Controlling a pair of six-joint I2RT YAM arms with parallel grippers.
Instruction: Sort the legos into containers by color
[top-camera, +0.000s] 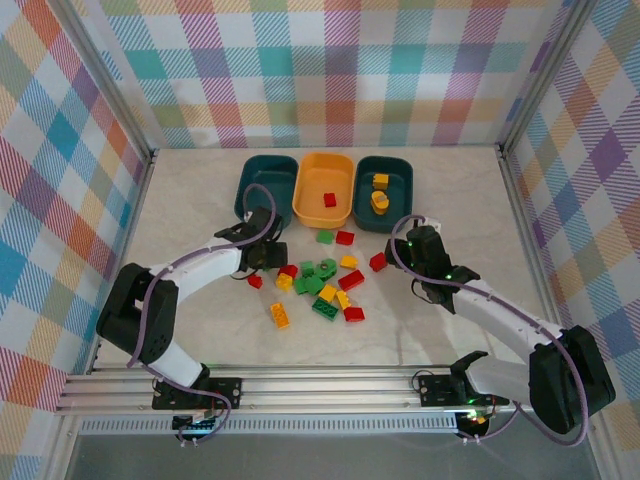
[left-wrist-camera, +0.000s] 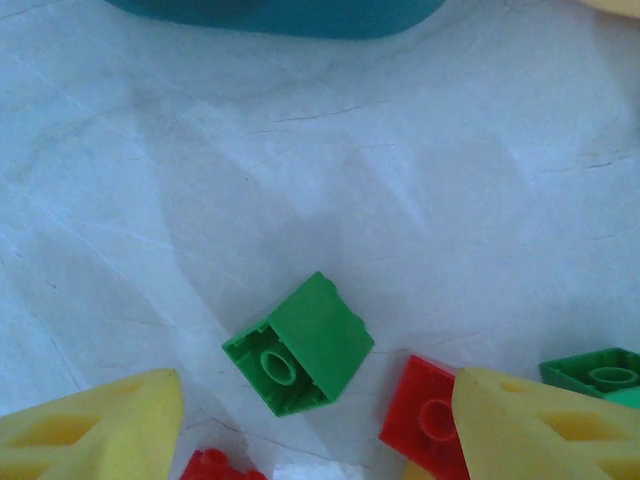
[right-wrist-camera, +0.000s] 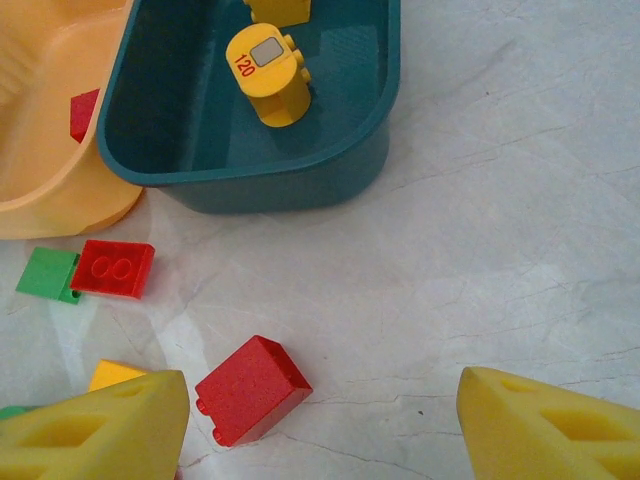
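Below the left gripper (left-wrist-camera: 318, 398), jaws wide, a green lego (left-wrist-camera: 298, 345) lies tipped on the table (left-wrist-camera: 420, 200); better descend centred and close on its flat sides. The right gripper (right-wrist-camera: 322, 385) has wide jaws too.

Bare tabletop (top-camera: 475, 200) right of bricks (top-camera: 320, 285)

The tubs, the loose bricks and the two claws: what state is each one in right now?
Left teal tub, no bricks seen inside.
Yellow-orange tub, holds one red brick.
Right teal tub, holds two yellow pieces.
Loose legos, scattered on the table, unsorted.
Left gripper, open, holding nothing.
Right gripper, open, holding nothing.
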